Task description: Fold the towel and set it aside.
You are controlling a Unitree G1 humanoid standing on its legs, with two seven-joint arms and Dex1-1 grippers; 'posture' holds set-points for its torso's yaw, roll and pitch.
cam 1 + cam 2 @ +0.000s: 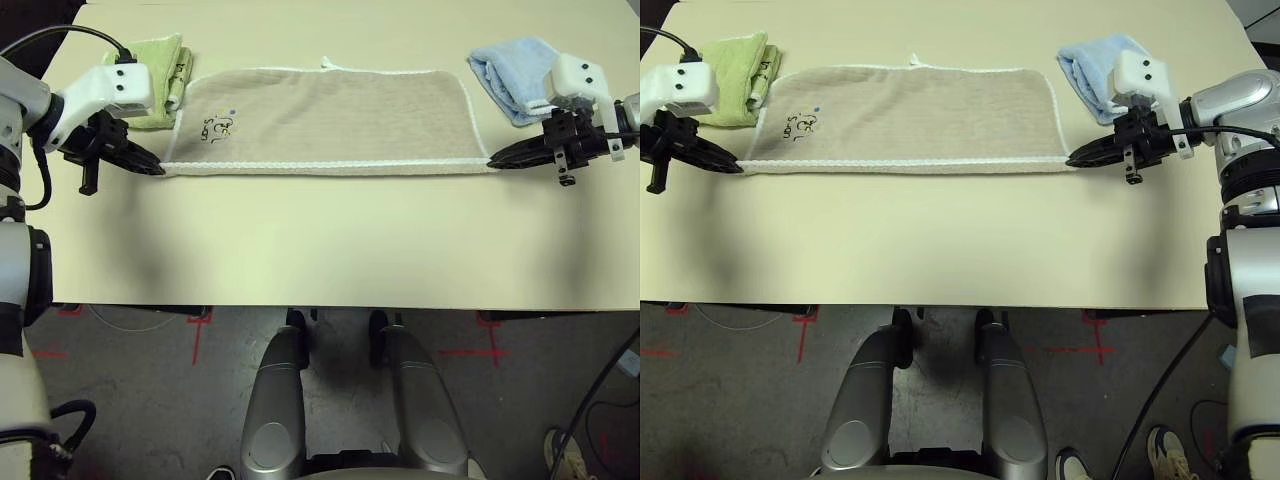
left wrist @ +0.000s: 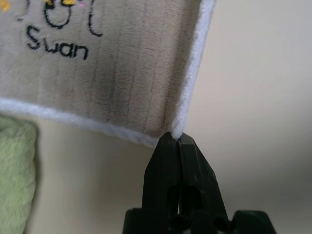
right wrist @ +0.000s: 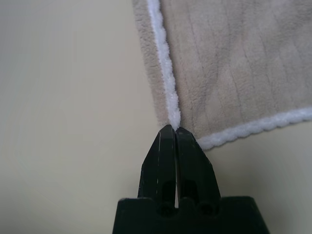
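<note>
the towel (image 1: 330, 118) lies flat, spread wide across the far part of the table (image 1: 320, 240), its embroidered motif (image 1: 217, 127) toward the left end. the left gripper (image 1: 158, 166) is clenched on the near left corner, the right gripper (image 1: 493, 160) clenched on the near right corner. a green towel (image 1: 160, 62), folded, sits just beside the left end; a blue towel (image 1: 510, 72), folded, just beside the right end.
</note>
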